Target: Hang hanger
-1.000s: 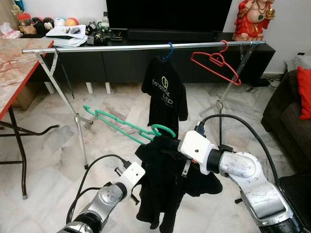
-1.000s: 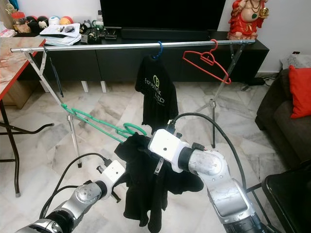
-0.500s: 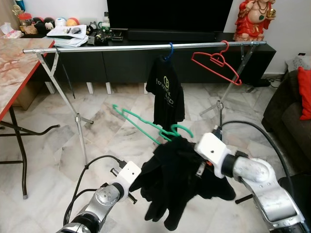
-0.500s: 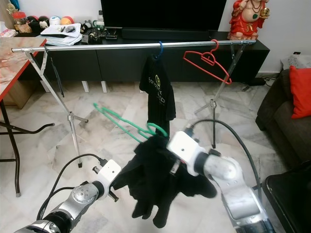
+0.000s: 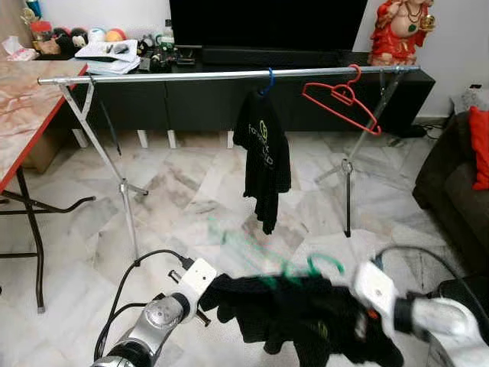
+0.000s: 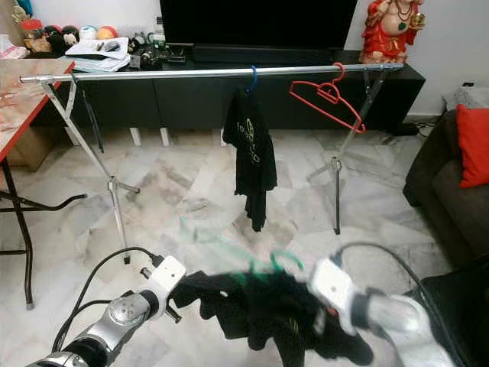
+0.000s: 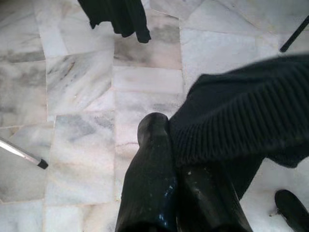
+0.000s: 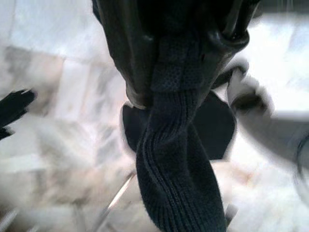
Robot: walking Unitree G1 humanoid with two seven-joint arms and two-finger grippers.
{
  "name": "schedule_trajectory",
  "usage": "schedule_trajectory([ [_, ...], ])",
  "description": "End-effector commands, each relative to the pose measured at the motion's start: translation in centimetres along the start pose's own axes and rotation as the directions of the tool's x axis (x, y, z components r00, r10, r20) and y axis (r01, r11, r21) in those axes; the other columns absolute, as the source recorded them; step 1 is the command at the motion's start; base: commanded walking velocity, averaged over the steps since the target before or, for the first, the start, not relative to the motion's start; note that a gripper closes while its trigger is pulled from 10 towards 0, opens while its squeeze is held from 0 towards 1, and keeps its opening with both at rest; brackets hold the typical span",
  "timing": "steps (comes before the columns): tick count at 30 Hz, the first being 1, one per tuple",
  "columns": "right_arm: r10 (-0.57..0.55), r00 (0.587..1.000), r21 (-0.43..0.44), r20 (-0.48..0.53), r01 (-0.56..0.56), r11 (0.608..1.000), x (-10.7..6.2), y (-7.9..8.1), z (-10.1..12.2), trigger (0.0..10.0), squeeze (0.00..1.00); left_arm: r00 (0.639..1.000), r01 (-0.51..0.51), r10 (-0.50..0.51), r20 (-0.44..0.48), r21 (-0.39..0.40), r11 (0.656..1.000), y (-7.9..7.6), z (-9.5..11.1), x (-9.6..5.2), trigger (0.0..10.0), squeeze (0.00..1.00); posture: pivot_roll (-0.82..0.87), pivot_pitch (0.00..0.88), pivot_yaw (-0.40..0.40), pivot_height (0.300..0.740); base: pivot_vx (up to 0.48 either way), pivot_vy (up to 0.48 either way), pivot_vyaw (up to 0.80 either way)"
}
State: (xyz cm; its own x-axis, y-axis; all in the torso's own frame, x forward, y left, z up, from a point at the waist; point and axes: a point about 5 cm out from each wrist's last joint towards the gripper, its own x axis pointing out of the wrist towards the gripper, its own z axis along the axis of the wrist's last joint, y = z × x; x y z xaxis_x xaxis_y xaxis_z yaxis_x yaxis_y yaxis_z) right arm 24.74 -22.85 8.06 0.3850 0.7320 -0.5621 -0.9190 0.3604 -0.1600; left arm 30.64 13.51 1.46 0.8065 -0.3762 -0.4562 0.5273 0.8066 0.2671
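Left eye view: green hanger, motion-blurred, sits low above the floor, threaded in a black garment. Left hand pinches one end of the garment; right hand clamps its ribbed fabric. Rail stands well apart behind.

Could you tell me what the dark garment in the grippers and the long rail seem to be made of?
Dark garment: probably a knitted fabric, matte black, judging by the ribbed rows seen in both wrist views. Long rail: apparently bare metal tube, silvery and shiny, with bright glints along its length.
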Motion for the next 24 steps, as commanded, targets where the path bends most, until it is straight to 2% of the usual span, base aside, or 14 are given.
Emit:
schedule_trajectory([
  [1,0.056,0.994,-0.051,-0.092,-0.061,0.997,-0.7,0.4,-1.1,0.0,0.0,0.999,-0.011,0.01,-0.031,-0.018,1.0,0.2,-0.8,-0.3,0.0,0.0,-0.07,0.096,-0.022,0.74,0.0,0.0,0.0],
  [2,0.059,0.989,-0.061,-0.132,-0.068,0.996,-0.8,0.4,-1.7,0.0,0.0,0.999,-0.011,0.01,-0.032,-0.018,1.0,0.2,-0.8,-0.3,0.0,0.0,-0.07,0.098,-0.022,0.74,0.0,0.0,0.0],
  [3,0.059,0.989,-0.061,-0.132,-0.068,0.996,-0.8,0.4,-1.7,0.0,0.0,0.999,-0.011,0.01,-0.032,-0.018,1.0,0.2,-0.8,-0.3,0.0,0.0,-0.07,0.098,-0.022,0.74,0.0,0.0,0.0],
  [5,0.065,0.966,-0.111,-0.25,-0.095,0.989,-1.4,0.4,-3.2,0.0,0.0,0.999,-0.009,0.009,-0.035,-0.017,1.0,0.2,-0.9,-0.3,0.0,0.0,-0.07,0.099,-0.023,0.74,0.0,0.0,0.0],
  [13,0.021,0.949,-0.176,-0.313,-0.08,0.981,-1.0,0.1,-4.1,0.0,0.0,0.999,-0.006,0.005,-0.033,-0.017,1.0,0.1,-0.8,-0.3,0.0,0.0,-0.07,0.104,-0.023,0.74,0.0,0.0,0.0],
  [16,-0.035,0.959,-0.186,-0.281,-0.019,0.982,-0.5,-0.4,-3.9,0.0,0.0,0.999,-0.002,0.001,-0.034,-0.017,1.0,0.1,-0.8,-0.3,0.0,0.0,-0.07,0.104,-0.023,0.74,0.0,0.0,0.0],
  [17,-0.113,0.97,-0.182,-0.215,0.073,0.981,-0.1,-1.1,-3.2,0.0,0.0,0.999,0.002,-0.003,-0.037,-0.016,1.0,0.1,-0.9,-0.3,0.0,0.0,-0.07,0.106,-0.022,0.74,0.0,0.0,0.0],
  [20,-0.178,0.969,-0.194,-0.171,0.144,0.97,0.1,-1.9,-2.7,0.0,0.0,0.999,0.012,-0.012,-0.043,-0.012,1.0,0.0,-1.0,-0.3,0.0,0.0,-0.07,0.109,-0.022,0.74,0.0,0.0,0.0],
  [23,-0.211,0.974,-0.129,-0.078,0.2,0.971,0.3,-2.3,-2.0,0.0,0.0,0.998,0.024,-0.024,-0.051,-0.004,1.0,-0.2,-1.1,-0.4,0.0,0.0,-0.07,0.109,-0.022,0.74,0.0,0.0,0.0],
  [24,-0.21,0.974,-0.133,-0.082,0.198,0.971,0.3,-2.3,-2.0,0.0,0.0,0.998,0.025,-0.025,-0.052,-0.003,1.0,-0.2,-1.1,-0.3,0.0,0.0,-0.07,0.109,-0.022,0.74,0.0,0.0,0.0],
])
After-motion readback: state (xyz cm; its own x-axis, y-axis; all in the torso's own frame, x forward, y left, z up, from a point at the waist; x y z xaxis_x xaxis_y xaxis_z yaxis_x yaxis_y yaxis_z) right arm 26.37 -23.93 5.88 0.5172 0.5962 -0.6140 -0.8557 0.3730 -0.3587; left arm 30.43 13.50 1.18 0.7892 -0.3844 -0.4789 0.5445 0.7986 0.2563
